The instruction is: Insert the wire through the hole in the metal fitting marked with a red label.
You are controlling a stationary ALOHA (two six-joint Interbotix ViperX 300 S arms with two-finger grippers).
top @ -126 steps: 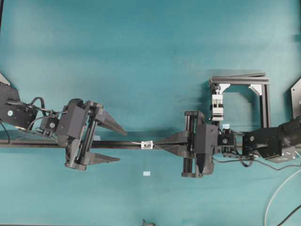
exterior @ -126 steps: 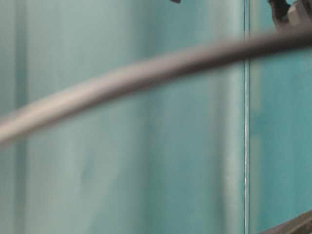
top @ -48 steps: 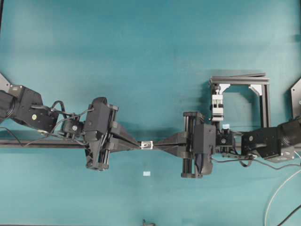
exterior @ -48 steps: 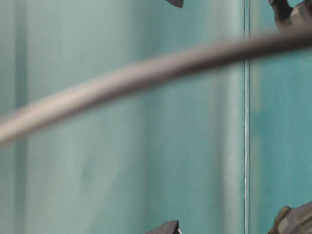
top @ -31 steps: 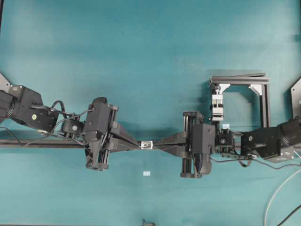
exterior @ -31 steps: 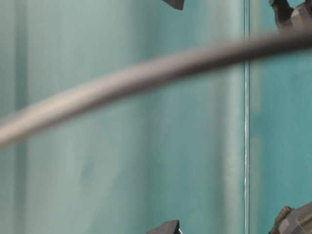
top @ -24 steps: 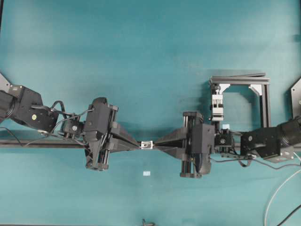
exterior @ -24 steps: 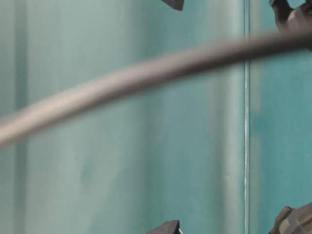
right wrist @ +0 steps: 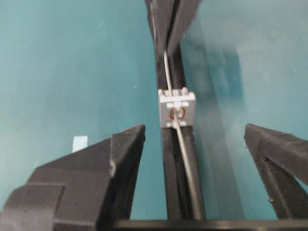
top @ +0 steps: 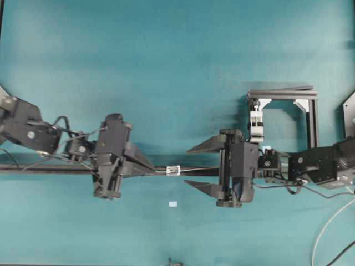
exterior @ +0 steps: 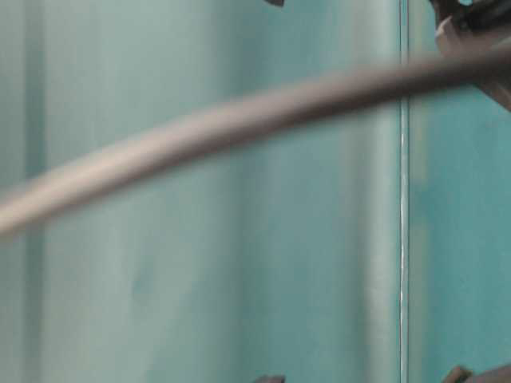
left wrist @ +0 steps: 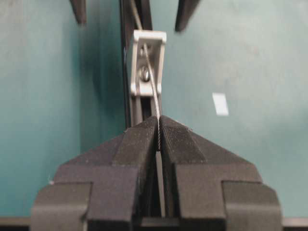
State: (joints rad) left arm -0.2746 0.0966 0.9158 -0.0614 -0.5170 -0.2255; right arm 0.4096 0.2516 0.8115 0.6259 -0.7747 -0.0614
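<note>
The wire [right wrist: 183,144] passes through the hole [right wrist: 177,113] of the metal fitting [right wrist: 177,108], which sits on the black rail [top: 55,169] at centre frame in the overhead view. In the left wrist view the left gripper [left wrist: 158,126] is pinched tight on the wire just below the fitting [left wrist: 148,62]. The right gripper [right wrist: 192,144] stands wide, its fingers well apart on either side of the rail and holding nothing, so only the left side supports the wire. Risks, as judged: a pull by the left arm at an angle to the hole could bend the thin wire at the fitting's edge or make it bind; with a loose far end, a fast pull could whip it out entirely; the open right fingers could snag the rail or wire if the arm drops
</note>
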